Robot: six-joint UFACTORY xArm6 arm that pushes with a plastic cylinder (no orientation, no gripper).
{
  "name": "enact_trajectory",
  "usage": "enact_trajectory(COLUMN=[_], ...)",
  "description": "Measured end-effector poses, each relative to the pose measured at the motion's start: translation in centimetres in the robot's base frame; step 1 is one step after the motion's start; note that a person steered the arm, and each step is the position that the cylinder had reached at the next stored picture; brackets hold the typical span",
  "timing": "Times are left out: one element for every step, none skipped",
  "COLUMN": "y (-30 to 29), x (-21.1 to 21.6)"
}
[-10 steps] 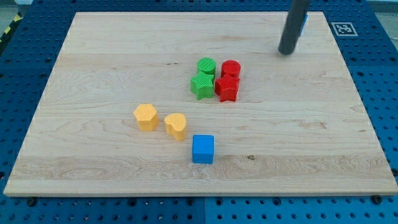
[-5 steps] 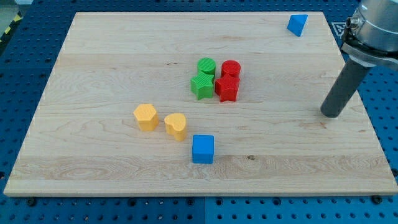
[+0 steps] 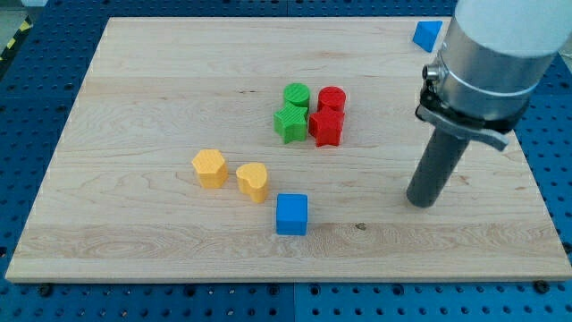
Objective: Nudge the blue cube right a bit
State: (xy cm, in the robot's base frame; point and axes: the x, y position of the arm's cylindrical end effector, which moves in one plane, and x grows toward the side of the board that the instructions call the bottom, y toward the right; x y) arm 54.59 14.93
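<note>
The blue cube (image 3: 291, 215) sits on the wooden board (image 3: 134, 89) near the view's bottom, just right of the board's middle line. My tip (image 3: 420, 203) rests on the board well to the right of the cube, at about the same height in the view. It touches no block. The dark rod rises from the tip into the arm's grey body at the view's top right.
Two yellow blocks (image 3: 210, 168) (image 3: 253, 182) lie up and left of the blue cube. A green cylinder (image 3: 297, 95), a green star block (image 3: 290, 122), a red cylinder (image 3: 332, 98) and a red star block (image 3: 326, 128) cluster at mid-board. A blue triangular block (image 3: 428, 35) lies at the top right.
My tip has swept from the board's top right corner down along the right side, then left and down toward the blue cube's row. No block has moved.
</note>
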Motion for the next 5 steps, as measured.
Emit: enact_trajectory(y=[-0.7,-4.1,-10.6,-16.7,-17.2], x=[2.8,5.3,5.7,5.7,5.7])
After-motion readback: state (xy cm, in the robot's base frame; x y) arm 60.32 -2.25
